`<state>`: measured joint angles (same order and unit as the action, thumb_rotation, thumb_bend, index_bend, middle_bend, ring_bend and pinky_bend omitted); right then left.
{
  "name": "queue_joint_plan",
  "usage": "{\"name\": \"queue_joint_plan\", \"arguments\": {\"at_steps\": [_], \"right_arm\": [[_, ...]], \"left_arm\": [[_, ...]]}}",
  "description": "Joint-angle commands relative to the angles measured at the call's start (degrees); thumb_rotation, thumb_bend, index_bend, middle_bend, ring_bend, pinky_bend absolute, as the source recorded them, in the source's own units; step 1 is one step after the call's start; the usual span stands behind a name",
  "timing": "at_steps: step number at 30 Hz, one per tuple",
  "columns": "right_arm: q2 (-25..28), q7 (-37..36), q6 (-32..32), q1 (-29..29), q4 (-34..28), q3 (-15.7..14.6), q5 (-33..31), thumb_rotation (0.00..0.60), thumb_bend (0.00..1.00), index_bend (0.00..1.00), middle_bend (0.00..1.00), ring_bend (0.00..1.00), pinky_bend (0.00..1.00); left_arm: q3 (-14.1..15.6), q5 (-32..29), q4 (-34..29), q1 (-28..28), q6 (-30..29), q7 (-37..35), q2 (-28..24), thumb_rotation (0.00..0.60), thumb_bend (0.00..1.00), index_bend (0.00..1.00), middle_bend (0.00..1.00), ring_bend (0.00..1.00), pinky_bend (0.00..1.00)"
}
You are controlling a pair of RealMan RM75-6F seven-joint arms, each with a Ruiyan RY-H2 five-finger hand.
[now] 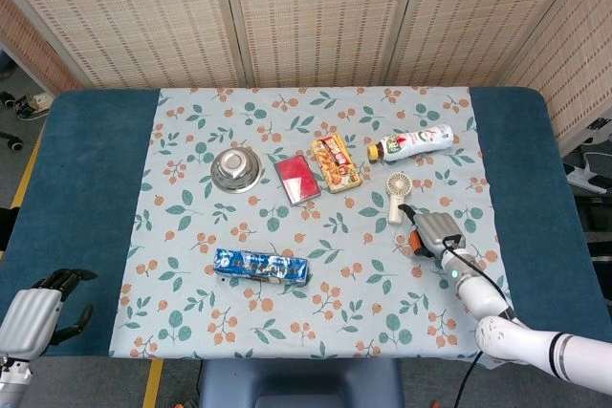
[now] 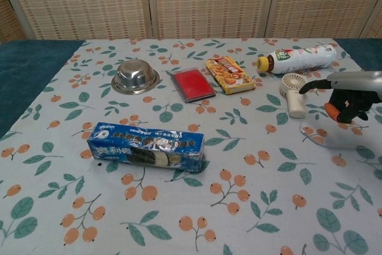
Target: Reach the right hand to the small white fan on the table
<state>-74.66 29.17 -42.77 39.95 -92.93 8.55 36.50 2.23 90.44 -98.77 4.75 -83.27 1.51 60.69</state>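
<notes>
Floral-clothed table (image 1: 316,332): small white fan (image 1: 396,195) lies handle-toward-robot, just beyond and left of right hand (image 1: 432,234), fingers apart, empty; left hand (image 1: 38,312) far off, open.

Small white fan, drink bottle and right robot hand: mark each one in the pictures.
small white fan (image 2: 293,83), chest view, on its round head.
drink bottle (image 1: 413,141), head view, on its labelled body.
right robot hand (image 1: 432,231), head view, on the grey back of the hand.
</notes>
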Motion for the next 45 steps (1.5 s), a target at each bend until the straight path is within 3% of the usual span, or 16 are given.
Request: {"name": "queue_joint_plan", "arguments": {"at_steps": [1,19,45], "right_arm": [[-0.2,-0.2,-0.1,0.5,0.0,-0.2,-0.7,0.6,0.7,0.06,0.75,0.6,0.68],[-2.8,-2.5,-1.4,5.2,4.1,-2.3,-6.4,0.6,0.71,0.04,0.75,0.6,0.68],[-4.3,-5.8,-1.0,6.8,7.5,-4.5,-6.8,0.6,0.71,0.04,0.75,0.6,0.68]], "left_arm": [[0.0,0.0,0.0,0.0,-0.1,-0.1,0.0,0.6,0.39,0.31,0.32,0.25,0.43],[0.0,0.0,0.0,0.0,0.2,0.0,0.0,0.6,0.39,0.31,0.32,0.25,0.43],[-0.2,-0.1,0.2,0.0,0.1,-0.3,0.1,0.6,0.39,0.31,0.32,0.25,0.43]]}}
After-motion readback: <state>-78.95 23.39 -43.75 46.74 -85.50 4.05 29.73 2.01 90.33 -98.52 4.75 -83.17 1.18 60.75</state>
